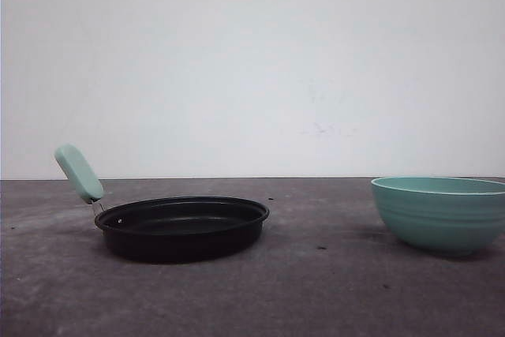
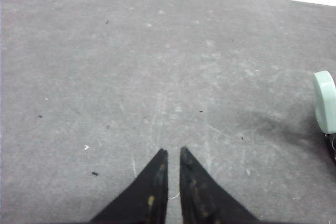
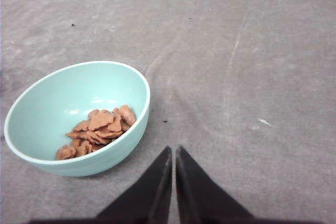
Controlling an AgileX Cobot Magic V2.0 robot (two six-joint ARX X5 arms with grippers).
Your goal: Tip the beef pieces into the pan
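Black pan (image 1: 183, 226) sits left on the tabletop (image 1: 316, 290), looks empty; bowl (image 1: 439, 212) well apart on the right. Nothing poured yet, I judge. Left wrist: left end effector (image 2: 174, 152) nearly closed, empty, over bare tabletop beside the pan handle (image 2: 326, 101). Right wrist: beef pieces (image 3: 97, 130) in the bowl; right end effector (image 3: 174, 149) nearly closed, empty, just beside it.

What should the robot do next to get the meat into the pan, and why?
Probably open the right gripper and reach for the rim of the bowl. The beef pieces lie inside that bowl, the pan looks empty, and both grippers, the left gripper too, are nearly shut and hold nothing over the table.
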